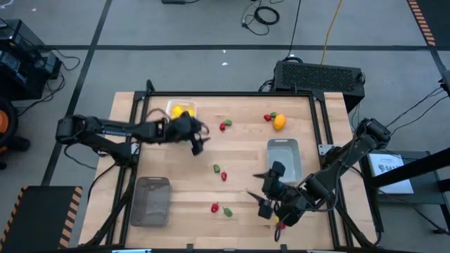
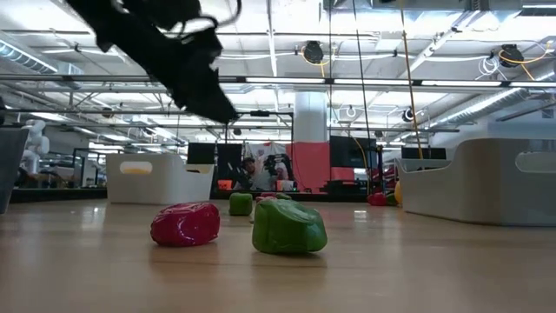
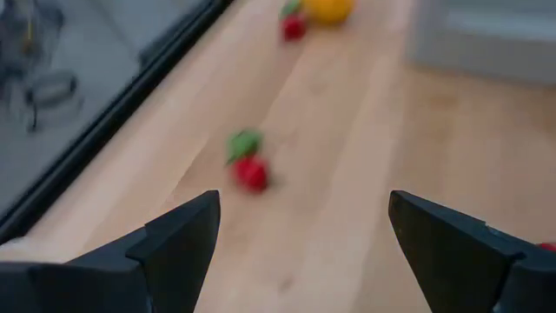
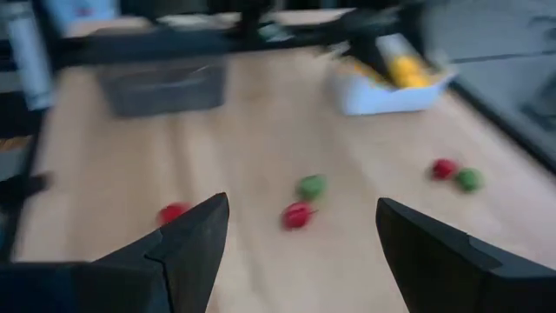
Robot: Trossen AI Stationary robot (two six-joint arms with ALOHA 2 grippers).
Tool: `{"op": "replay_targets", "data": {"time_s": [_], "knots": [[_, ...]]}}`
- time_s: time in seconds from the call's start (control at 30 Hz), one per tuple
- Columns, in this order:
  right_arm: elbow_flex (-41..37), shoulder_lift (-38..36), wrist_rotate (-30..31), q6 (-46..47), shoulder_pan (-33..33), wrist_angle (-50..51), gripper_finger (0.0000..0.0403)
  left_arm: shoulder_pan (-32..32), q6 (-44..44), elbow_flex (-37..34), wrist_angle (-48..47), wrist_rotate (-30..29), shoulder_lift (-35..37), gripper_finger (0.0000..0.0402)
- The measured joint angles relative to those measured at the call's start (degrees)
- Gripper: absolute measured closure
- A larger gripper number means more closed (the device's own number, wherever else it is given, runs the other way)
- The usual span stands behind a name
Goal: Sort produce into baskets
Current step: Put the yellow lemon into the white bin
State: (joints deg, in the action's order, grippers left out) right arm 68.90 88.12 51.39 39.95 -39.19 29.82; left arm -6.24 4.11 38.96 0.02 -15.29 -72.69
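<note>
- The right gripper (image 1: 261,200) hangs over the near right part of the table (image 1: 183,179), just near of the light grey basket; its jaws stand wide open with nothing between them, as the right wrist view shows (image 4: 300,252).
- A red piece (image 1: 214,207) and a green piece (image 1: 228,210) lie side by side on the near middle of the table, left of the right gripper; in the low view they are the closest things, the red piece (image 2: 185,223) left of the green piece (image 2: 288,227).
- The dark mesh basket (image 1: 152,200) sits at the near left of the table.
- Toward the middle lie another green piece (image 1: 216,169) and a red piece (image 1: 224,176), close together.
- The light grey basket (image 1: 284,157) stands on the right side of the table.
- The left gripper (image 1: 197,146) hovers over the left-centre of the table, just right of the white basket; its jaws are spread open and empty in the left wrist view (image 3: 304,235).
- The white basket (image 1: 181,110) rests at the far left with yellow fruits (image 1: 181,111) inside it.
- A small red-and-green pair (image 1: 224,125) lies at the far middle.
- A yellow-orange fruit (image 1: 280,121) sits at the far right, with a small red and green piece (image 1: 269,117) just to its left.
</note>
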Motion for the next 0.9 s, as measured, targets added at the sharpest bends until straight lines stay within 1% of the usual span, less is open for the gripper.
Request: {"op": "replay_targets", "data": {"time_s": [0.07, 0.13, 0.2, 0.27, 0.33, 0.4, 0.47, 0.5, 0.6, 0.67, 0.73, 0.83, 0.9], "knots": [[0.00, -0.16, 2.31, 2.35, 1.97, 2.22, 0.0122, 3.80, -1.14, -2.12, 7.75, -2.78, -0.03, 0.0061], [-0.02, -0.93, 2.03, 6.05, 5.12, 7.35, 0.0124, 6.02, -4.43, -3.54, 16.69, -4.14, -0.04, 0.0061], [-0.02, -2.36, -0.65, 11.63, 10.05, 14.75, 0.0125, 6.22, -7.86, -3.56, 25.11, -2.97, -0.06, 0.0061], [-0.02, -3.65, -4.99, 18.47, 16.69, 24.18, 0.0126, 5.12, -10.65, -2.93, 30.78, -0.81, 0.00, 0.0061], [-0.02, -4.62, -8.31, 25.44, 23.86, 33.43, 0.0126, 3.69, -12.36, -2.59, 32.72, 0.71, 0.36, 0.0061], [-0.02, -5.23, -11.61, 31.18, 31.01, 40.42, 0.0126, 2.04, -14.21, -2.52, 31.92, 1.49, 1.63, 0.0061], [-0.02, -5.29, -13.71, 34.10, 37.44, 44.50, 0.0126, 0.25, -14.99, -2.45, 30.69, 1.54, 2.87, 0.0061], [-0.02, -5.22, -14.39, 34.06, 40.38, 45.31, 0.0126, -0.59, -15.13, -2.61, 28.20, 1.52, 3.78, 0.0061], [-0.02, -5.22, -15.94, 29.80, 48.23, 44.46, 0.0126, -2.55, -16.52, -2.73, 19.62, 1.44, 6.69, 0.0061], [-0.37, -5.18, -18.12, 26.37, 52.63, 41.09, 0.0126, -3.82, -16.61, -2.77, 14.84, 1.30, 9.59, 0.0061], [-2.00, -5.12, -22.47, 21.03, 56.93, 35.69, 0.0126, -4.73, -16.53, -3.11, 13.01, 1.27, 12.84, 0.0061], [-5.15, -4.98, -29.14, 13.49, 63.57, 26.24, 0.0126, -5.01, -16.60, -6.89, 13.96, 1.55, 19.03, 0.0061], [-7.11, -4.98, -32.33, 10.93, 66.88, 21.45, 0.0126, -5.15, -16.61, -9.79, 13.91, 0.90, 24.37, 0.0061]]}}
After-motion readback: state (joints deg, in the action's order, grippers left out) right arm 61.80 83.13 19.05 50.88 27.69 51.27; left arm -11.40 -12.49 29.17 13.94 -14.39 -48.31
